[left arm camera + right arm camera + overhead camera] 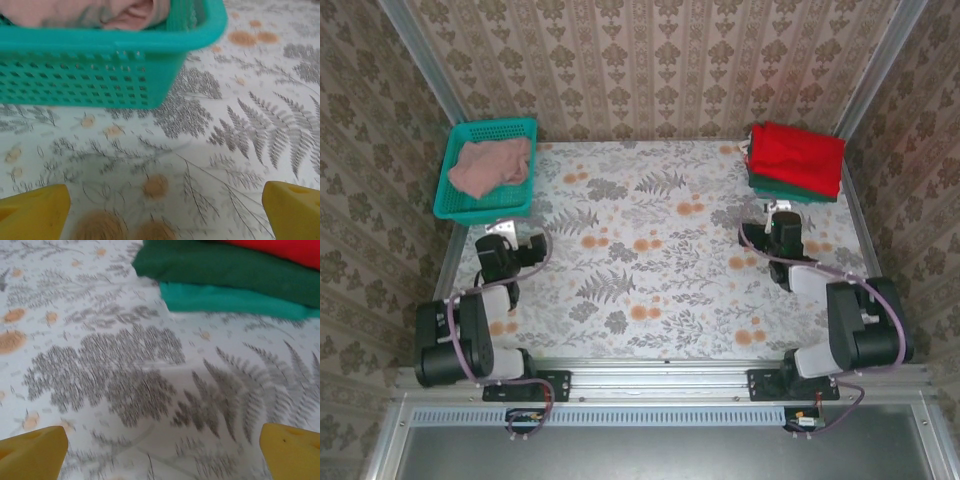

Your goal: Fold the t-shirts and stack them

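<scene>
Up top, far-left corner: teal basket [482, 212] sits on the floral table [650, 260], with the pink t-shirt [490, 165] crumpled inside it, unfolded. Far-right corner: red t-shirt [798, 155] lies folded on top of the stack, and the edge of a dark green t-shirt [790, 192] shows under it. Left gripper [500, 232] sits just on the near side of the basket, pointed at it. Right gripper [782, 208] is just short of the stack's near edge. Finger spread is hard to read from this height. Left wrist cam: left gripper [165, 220] is spread wide, with yellow fingertips [32, 212] at the two bottom corners and only tablecloth between them, holding nothing. The basket's mesh wall [100, 75] is straight ahead and apart from the fingers. Pink t-shirt [100, 12] is bunched above the rim and a bit blurred. Right wrist cam: right gripper [162, 460] is also wide, fingertips [292, 450] far apart over the fern print, nothing gripped. The stack is ahead, upper right, not touching the fingers. Layers top to bottom: red t-shirt [285, 250], dark green t-shirt [225, 270], then a lighter green t-shirt [235, 300] lying on the table. The folded edges are roughly aligned, with the lighter green one set back on the left. The print on the red one isn't visible from here.
</scene>
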You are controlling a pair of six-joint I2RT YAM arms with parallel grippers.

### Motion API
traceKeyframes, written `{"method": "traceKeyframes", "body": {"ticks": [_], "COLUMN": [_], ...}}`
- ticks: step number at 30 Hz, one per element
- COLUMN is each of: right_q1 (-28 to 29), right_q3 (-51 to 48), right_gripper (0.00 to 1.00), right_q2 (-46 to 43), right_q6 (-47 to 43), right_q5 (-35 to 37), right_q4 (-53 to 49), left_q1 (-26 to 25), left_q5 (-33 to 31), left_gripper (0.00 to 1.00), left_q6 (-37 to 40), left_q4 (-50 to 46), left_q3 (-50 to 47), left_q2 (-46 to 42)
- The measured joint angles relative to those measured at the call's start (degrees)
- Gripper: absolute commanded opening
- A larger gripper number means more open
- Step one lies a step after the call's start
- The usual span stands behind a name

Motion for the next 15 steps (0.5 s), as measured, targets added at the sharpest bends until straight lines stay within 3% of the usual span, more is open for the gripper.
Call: {"method": "traceKeyframes", "body": {"ticks": [5, 10, 15], "right_q1": [0.0, -1.5, -1.7], "right_q3": [-1.0, -7.3, -8.0], "right_gripper": [1.00, 1.00, 1.00], "right_q2": [0.5, 4.3, 4.8], "right_q6": [-1.3, -1.5, -1.4], "right_q5": [-0.1, -1.3, -1.3], "right_q4": [6.8, 17.0, 20.4], "left_q1": [-1.7, -6.9, -7.4], "left_q5": [3.6, -0.3, -2.8], "left_gripper": [1.00, 1.00, 1.00], "left_q6": [1.2, 3.5, 4.3], "left_q4": [7.2, 8.1, 8.3], "left_q3": [0.0, 2.4, 2.7], "left_q2": [5.4, 8.0, 8.1]}}
